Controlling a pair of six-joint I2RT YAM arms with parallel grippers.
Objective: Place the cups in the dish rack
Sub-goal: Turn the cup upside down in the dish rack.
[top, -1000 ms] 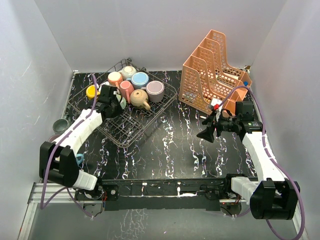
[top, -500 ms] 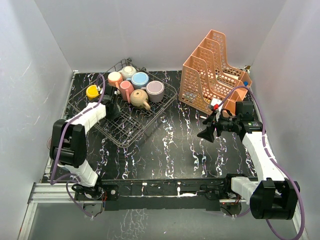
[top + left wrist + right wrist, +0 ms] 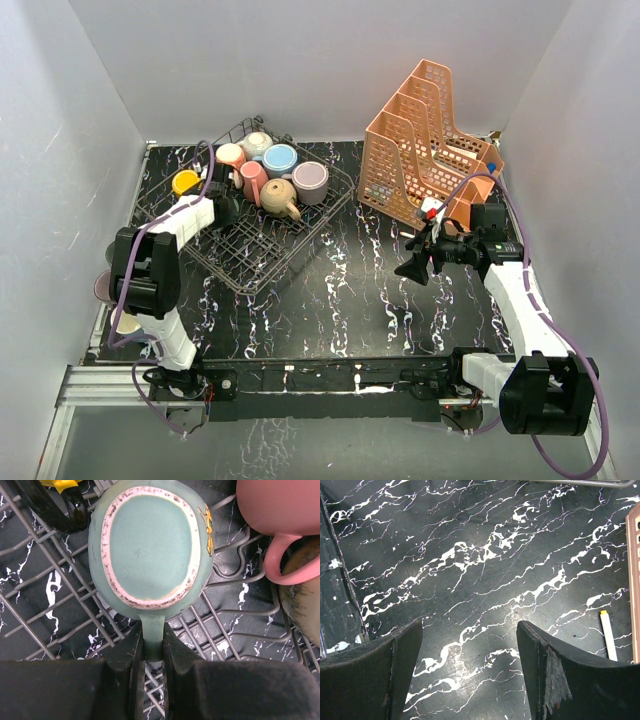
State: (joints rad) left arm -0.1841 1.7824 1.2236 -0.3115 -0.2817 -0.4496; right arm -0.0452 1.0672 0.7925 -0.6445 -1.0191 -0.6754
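Left fingers (image 3: 125, 670): narrow, pinched on the handle (image 3: 152, 632) of the teal cup (image 3: 152, 545). I've got it base-up, low over the left side of the rack (image 3: 262, 268).
Right fingers (image 3: 370, 675): spread wide with nothing in them, hanging over bare worktop (image 3: 470, 555) well right of the rack.
Other cups: the pink cup (image 3: 280, 505) sits just right of mine in the rack, and the tan cup (image 3: 302, 600) is beyond it.
Yellow cup (image 3: 185, 183): at the rack's left rim. In or out, I can't tell.
Slip risk: I'm holding only a thin strap of handle. If that glaze is as slick as I think, the cup could swivel in the pinch or drop out.
Knock risk: the pink handle curls toward my cup. Any drift right in the rack means ceramic on ceramic, maybe a chip.
Seating risk: if I let go with the mouth straddling a tine, I'd expect it to rock and tip over.
Teal cup: smooth glaze, rounded body, pale rough ring around a flat base.
Rack: thin dark wire in an open grid with looped tines, so there are plenty of gaps to snag a handle.
Worktop: black with white marble veining and a slight sheen.
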